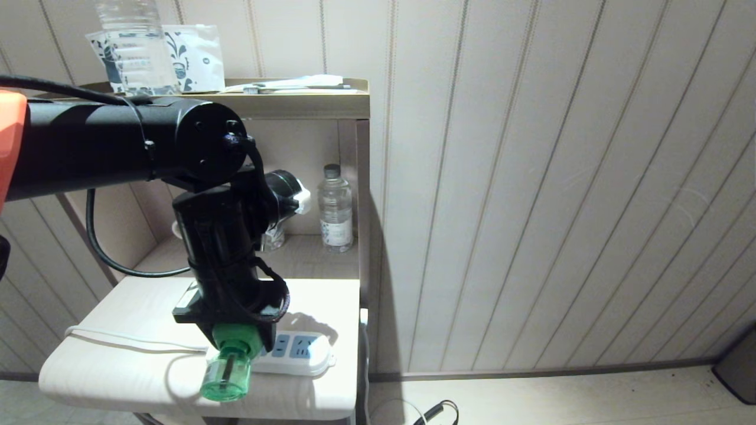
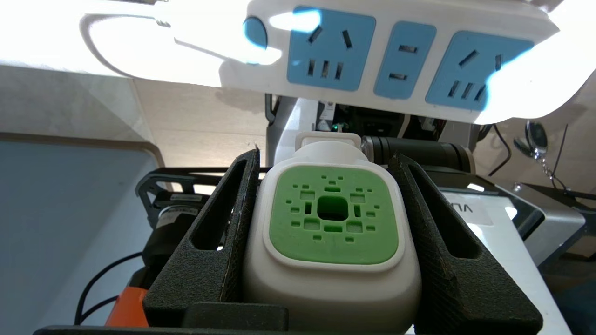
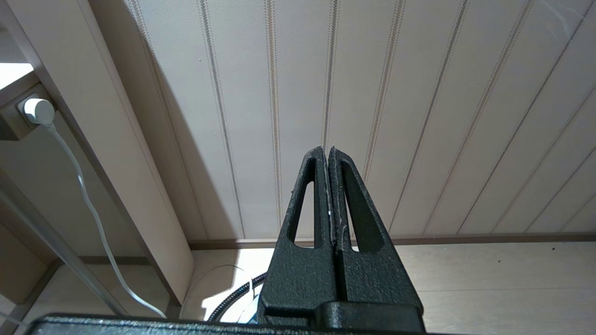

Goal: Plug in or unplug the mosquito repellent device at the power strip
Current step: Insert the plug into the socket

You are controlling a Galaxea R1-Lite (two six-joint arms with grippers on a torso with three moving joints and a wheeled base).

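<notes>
Head view shows, nearest the camera, the mosquito repellent device (image 1: 227, 372) held by the left gripper (image 1: 236, 337) just above the near edge of a small white table (image 1: 118, 366). Its translucent green bottle points toward the camera and slightly down, while the wider cap end sits up between the black fingers, so the long axis runs from the gripper out over the table's front lip. In the left wrist view the jaws are closed on the two flat sides of the cap (image 2: 333, 232): smooth, glossy white plastic with rounded corners, inset with a matte green square face pierced by small rectangular vents around a central hole. The fingers (image 2: 223, 232) are rough, grainy black wedges with hollow triangular cut-outs.

Just behind the device lies the power strip (image 1: 301, 354), flat and long, white with rounded ends and blue socket panels; it rests on the tabletop, and whether the device touches it cannot be told. A thin white cord (image 1: 118, 339) trails from it across the pale, lightly grained surface.

Farther back, a recessed shelf holds a clear water bottle (image 1: 335, 209), and a taller bottle (image 1: 133, 47) stands on the ledge above, against ribbed beige wall panelling.

The right gripper (image 3: 328, 195) hangs off to the side facing the panelling, its jaws pressed together on nothing.
</notes>
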